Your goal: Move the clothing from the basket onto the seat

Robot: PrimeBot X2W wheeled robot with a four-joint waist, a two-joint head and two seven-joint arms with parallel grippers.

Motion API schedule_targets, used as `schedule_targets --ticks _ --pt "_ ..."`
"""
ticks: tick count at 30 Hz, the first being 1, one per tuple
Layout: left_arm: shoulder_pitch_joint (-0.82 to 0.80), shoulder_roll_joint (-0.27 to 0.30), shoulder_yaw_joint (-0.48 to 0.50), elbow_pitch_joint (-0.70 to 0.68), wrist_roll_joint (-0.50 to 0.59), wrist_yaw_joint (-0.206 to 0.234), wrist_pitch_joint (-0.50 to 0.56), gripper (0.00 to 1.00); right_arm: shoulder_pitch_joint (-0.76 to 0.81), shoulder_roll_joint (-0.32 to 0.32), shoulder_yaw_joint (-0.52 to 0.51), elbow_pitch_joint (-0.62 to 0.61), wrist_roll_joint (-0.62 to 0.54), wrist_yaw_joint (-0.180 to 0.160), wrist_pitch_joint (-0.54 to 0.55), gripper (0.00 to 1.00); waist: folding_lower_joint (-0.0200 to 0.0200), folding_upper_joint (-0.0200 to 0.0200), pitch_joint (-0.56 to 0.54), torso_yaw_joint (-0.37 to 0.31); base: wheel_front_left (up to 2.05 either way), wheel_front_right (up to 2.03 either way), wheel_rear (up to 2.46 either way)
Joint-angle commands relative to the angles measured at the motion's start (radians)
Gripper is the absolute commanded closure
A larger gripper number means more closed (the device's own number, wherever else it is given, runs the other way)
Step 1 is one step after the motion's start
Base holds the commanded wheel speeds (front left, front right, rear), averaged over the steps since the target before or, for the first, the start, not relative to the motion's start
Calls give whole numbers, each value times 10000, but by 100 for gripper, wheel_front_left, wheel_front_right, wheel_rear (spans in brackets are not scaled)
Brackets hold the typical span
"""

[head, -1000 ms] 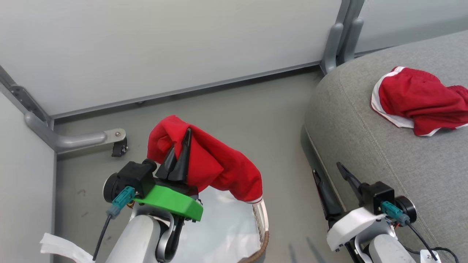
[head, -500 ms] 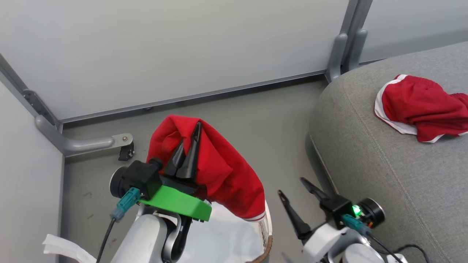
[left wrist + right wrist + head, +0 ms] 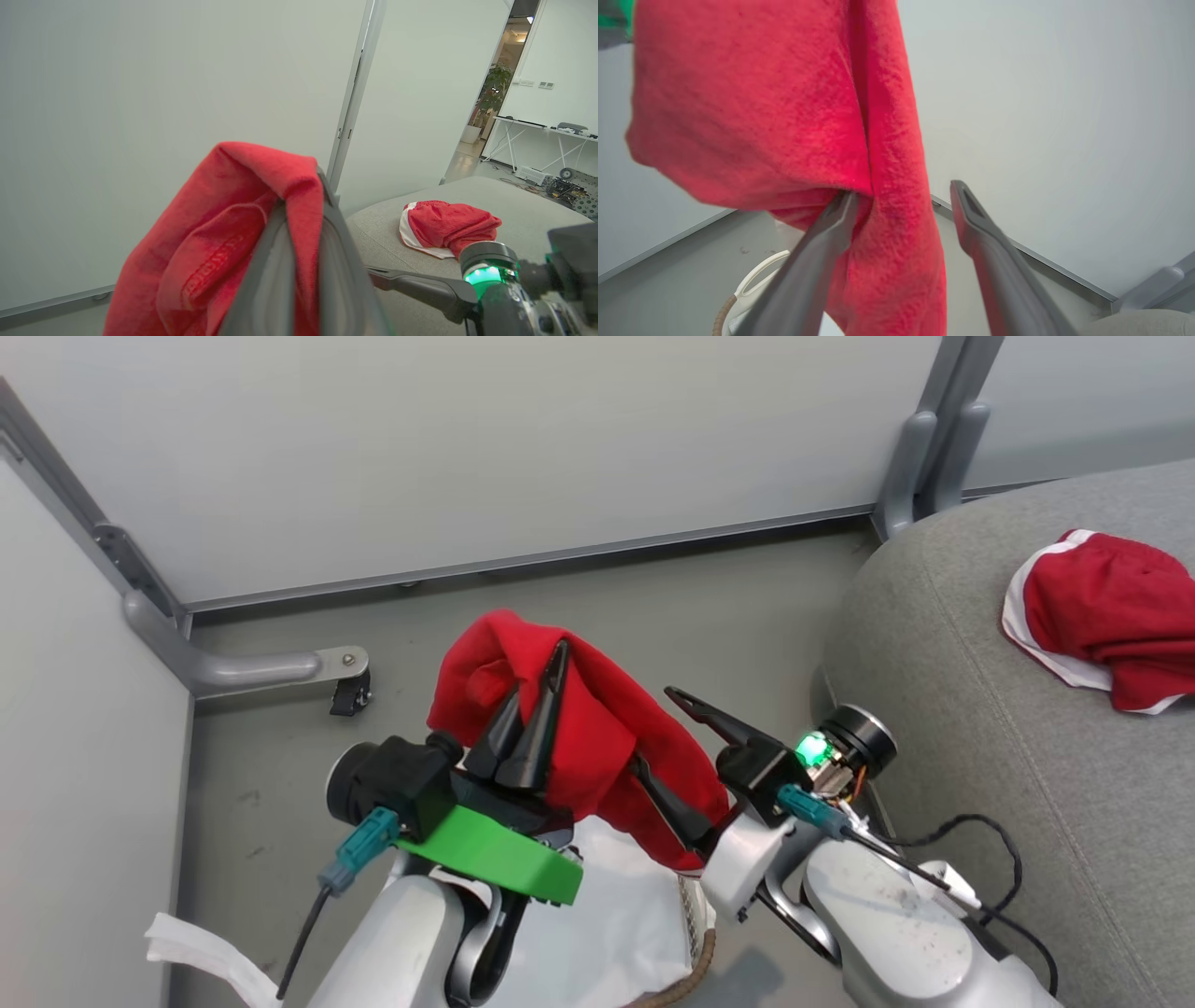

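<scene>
Nearest the robot, the basket (image 3: 698,947) sits on the floor, its white liner (image 3: 607,915) showing inside. Just above it, the left tool (image 3: 540,670) is pressed together on a fold of the plain red garment (image 3: 597,737). The cloth hangs limp over the fingers and droops toward the basket's rim. To its right, the right tool (image 3: 653,728) stands spread. One finger (image 3: 817,261) nudges into the hanging cloth and a drape of it lies between the two fingers, not yet pinched. Farther right, the seat (image 3: 980,728) carries the striped garment (image 3: 1111,616), crumpled and well apart from the basket.

The held piece looks light, soft and shapeless. It will likely sag, swing and fold wherever it is unsupported, and a thin pinch could slide off the nap. A bunched fold near the middle of the hanging part seems the best second hold, so that the tail lifts clear of the rim rather than dragging on the liner.
</scene>
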Motion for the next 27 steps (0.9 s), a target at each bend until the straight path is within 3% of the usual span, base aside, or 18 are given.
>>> schedule_targets --ticks 1,6,7,9,25,26,27 --pt "-198 10 -80 -54 -50 -29 -7 100 -171 48 83 240 -63 -12 -1 0 0 0 75 170 0 0 0" --pt "-309 3 -435 -84 -152 -29 -9 100 -533 131 431 1172 78 -12 -2 0 0 0 119 484 0 0 0" --pt "-329 5 -506 -88 -176 -29 -9 100 -558 145 529 1392 190 -12 -1 23 0 0 122 553 0 0 0" --pt "-375 3 -600 -88 -249 -29 -7 100 -586 169 650 1626 390 -12 -1 100 0 0 138 670 0 0 0" --pt "-41 -1 -379 44 -277 -29 -9 100 114 162 752 1594 1286 -12 -1 100 0 0 112 611 0 0 0" --pt "-25 -1 -363 59 -270 -29 -9 94 134 164 702 1539 1305 -12 -1 100 0 0 100 573 0 0 0" --pt "-11 -1 -339 66 -250 -29 -9 49 176 162 602 1446 1324 -12 -1 100 0 0 93 521 0 0 0"
